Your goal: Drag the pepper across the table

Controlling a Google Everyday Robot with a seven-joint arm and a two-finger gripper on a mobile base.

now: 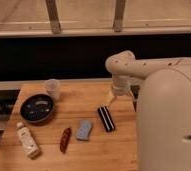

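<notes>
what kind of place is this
Likely an indoor robot test area: a wooden table with a pepper, sponge and cup staged on it, beside large windows. The gripper hangs just beyond the black striped bar.

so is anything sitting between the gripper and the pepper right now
Yes. The gripper hangs over the far part of the table, and the pepper lies near the front. Roughly on the line between them lie the black striped bar, close by the gripper, and the blue-grey sponge, just beside the pepper.
</notes>
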